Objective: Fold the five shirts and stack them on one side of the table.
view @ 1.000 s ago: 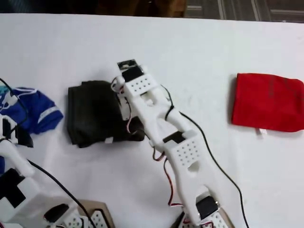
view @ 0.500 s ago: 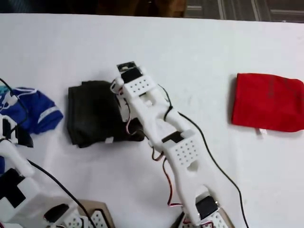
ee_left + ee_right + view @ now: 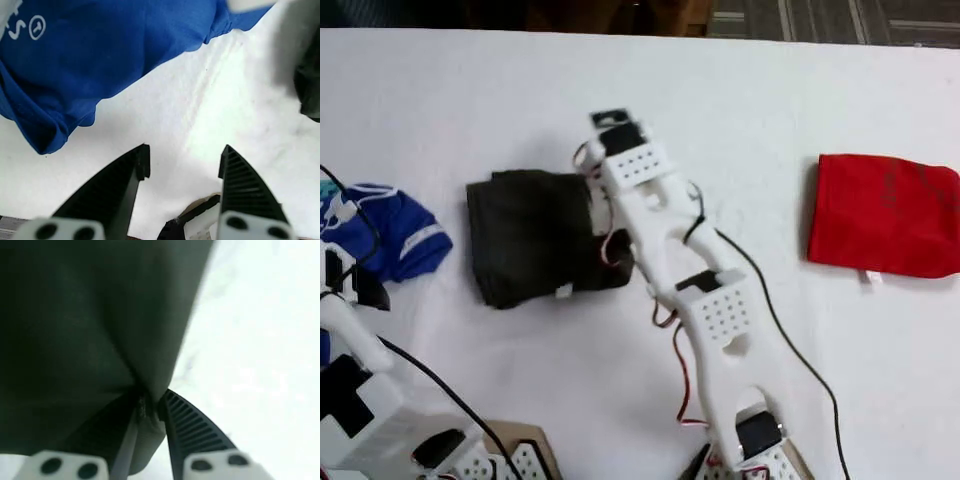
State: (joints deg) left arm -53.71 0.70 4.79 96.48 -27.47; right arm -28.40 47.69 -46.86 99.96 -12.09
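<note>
A folded black shirt (image 3: pixel 530 250) lies left of the table's middle. My right gripper (image 3: pixel 599 214) sits at its right edge and is shut on a pinch of the black shirt (image 3: pixel 75 320), as the right wrist view (image 3: pixel 150 402) shows up close. A folded red shirt (image 3: pixel 885 215) lies flat at the right side. A crumpled blue shirt (image 3: pixel 385 232) lies at the left edge. In the left wrist view my left gripper (image 3: pixel 186 155) hangs open over bare table just short of the blue shirt (image 3: pixel 100 55), nothing between its fingers.
The white table (image 3: pixel 770 100) has free room along the back and between the black and red shirts. The right arm (image 3: pixel 715 320) slants from the front edge up to the black shirt. The left arm's base (image 3: pixel 360 395) fills the front left corner.
My right arm has swung to the right and slightly back, pulling the black shirt's right edge along with it. The left arm, blue shirt and red shirt have not moved.
</note>
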